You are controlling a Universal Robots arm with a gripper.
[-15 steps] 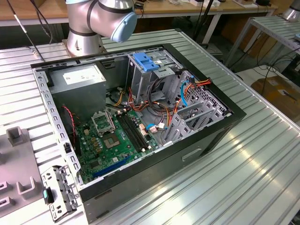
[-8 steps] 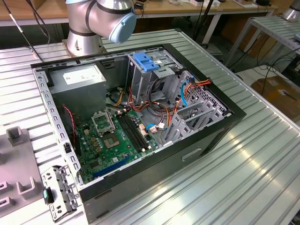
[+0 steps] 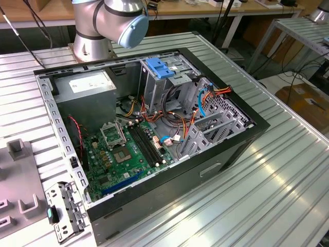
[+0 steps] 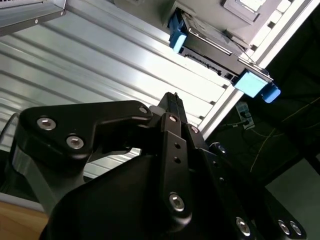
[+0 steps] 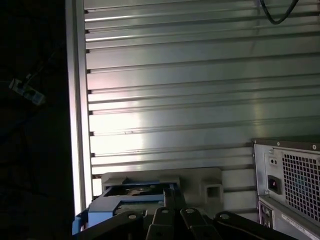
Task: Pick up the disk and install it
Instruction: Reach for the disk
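You count: disk [image 4: 212, 50] x1 | blue rail ends [image 4: 177, 31] on it x2 | open computer case [image 3: 169, 190] x1 | motherboard [image 3: 128, 154] x1 | grey power supply box [image 3: 85, 88] x1 | robot arm [image 3: 108, 23] x1 | loose metal bracket [image 3: 67, 211] beside your case x1

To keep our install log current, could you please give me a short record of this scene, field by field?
surface: slatted metal table
computer case: on the table, side panel off, circuit board exposed
disk: in its blue frame, resting in a grey holder near the table's edge, outside the computer case
hand: over the table, pointed toward the disk, apart from it
progress: disk not yet picked up, not installed
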